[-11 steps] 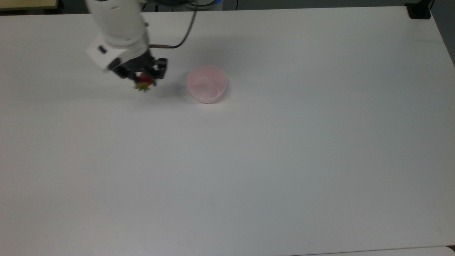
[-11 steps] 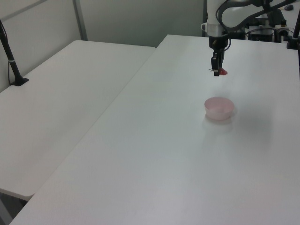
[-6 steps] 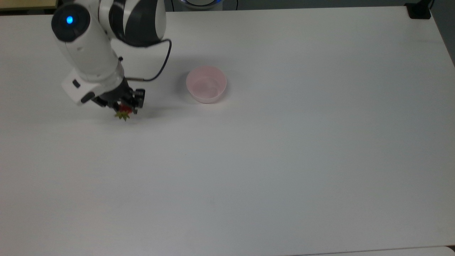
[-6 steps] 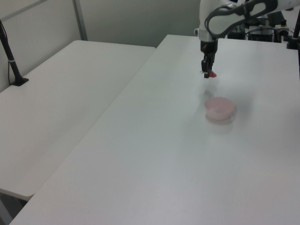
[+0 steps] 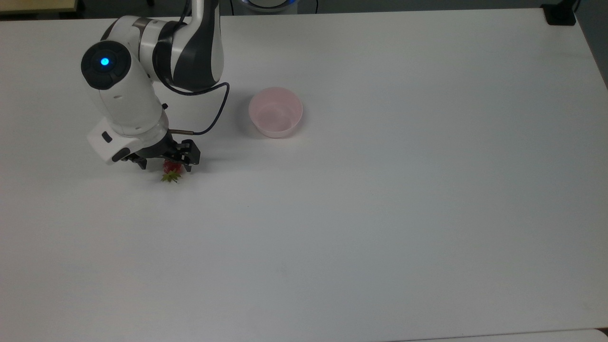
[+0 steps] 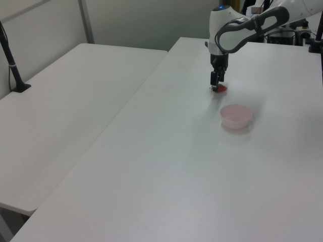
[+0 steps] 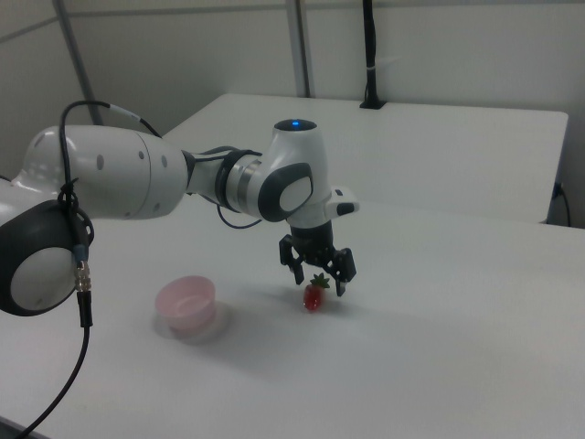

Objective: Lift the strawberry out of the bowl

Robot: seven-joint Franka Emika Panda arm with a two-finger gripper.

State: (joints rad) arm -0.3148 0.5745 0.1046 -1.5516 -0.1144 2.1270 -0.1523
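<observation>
- The strawberry [image 5: 171,170] is out of the bowl [image 5: 275,112] and down at the tabletop [image 5: 380,213], well apart from the bowl, on the top view's left of it and nearer the tabletop's left edge in that view.
- In the right view the strawberry [image 7: 313,294] lies on its side with its red tip toward the camera and green cap away from it, seemingly resting on the surface rather than hanging.
- The pincer [image 5: 165,161] straddles it from above, the two fingers spread to either side of the fruit. In the right view a gap shows between each finger and the berry, so the pincer [image 7: 319,273] appears open with nothing gripped.
- The arm is bent low over this spot, wrist pointing straight down, which suits setting a small fruit down gently.
- The bowl [image 7: 186,304] sits empty and upright; the lift out of it looks done.
</observation>
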